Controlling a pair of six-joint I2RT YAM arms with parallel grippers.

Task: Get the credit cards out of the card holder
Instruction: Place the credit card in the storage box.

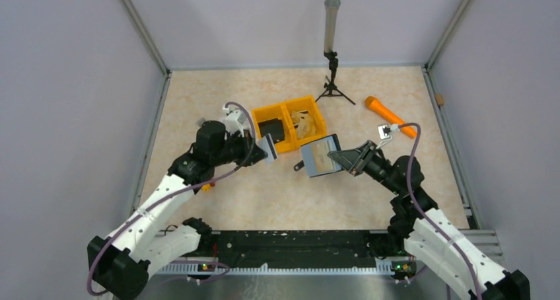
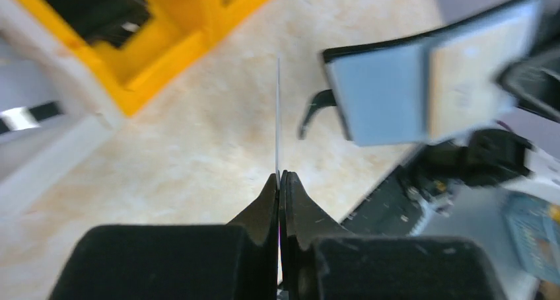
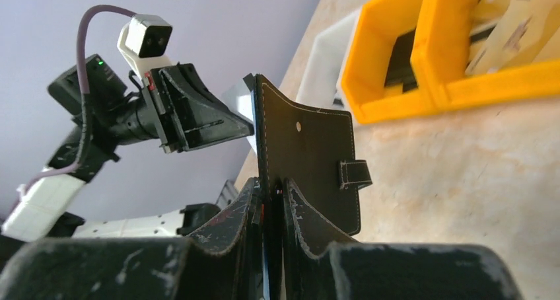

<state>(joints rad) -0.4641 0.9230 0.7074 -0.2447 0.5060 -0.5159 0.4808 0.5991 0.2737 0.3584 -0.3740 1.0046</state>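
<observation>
My right gripper (image 1: 345, 158) is shut on the card holder (image 1: 319, 156) and holds it open above the table, pale lining up. In the right wrist view the holder (image 3: 304, 141) shows its black outer side and strap, clamped between my fingers (image 3: 231, 211). My left gripper (image 1: 261, 149) is shut on one silvery-grey credit card (image 1: 268, 147), held clear of the holder to its left. In the left wrist view the card (image 2: 278, 115) is edge-on above my gripper (image 2: 280, 178), with the holder (image 2: 422, 88) at upper right.
A yellow two-compartment bin (image 1: 285, 107) stands behind the grippers, with a black blocky item (image 1: 271, 129) on the left and pale flat pieces (image 1: 305, 123) on the right. An orange tool (image 1: 389, 115) lies at the back right. A small tripod (image 1: 332, 75) stands at the back.
</observation>
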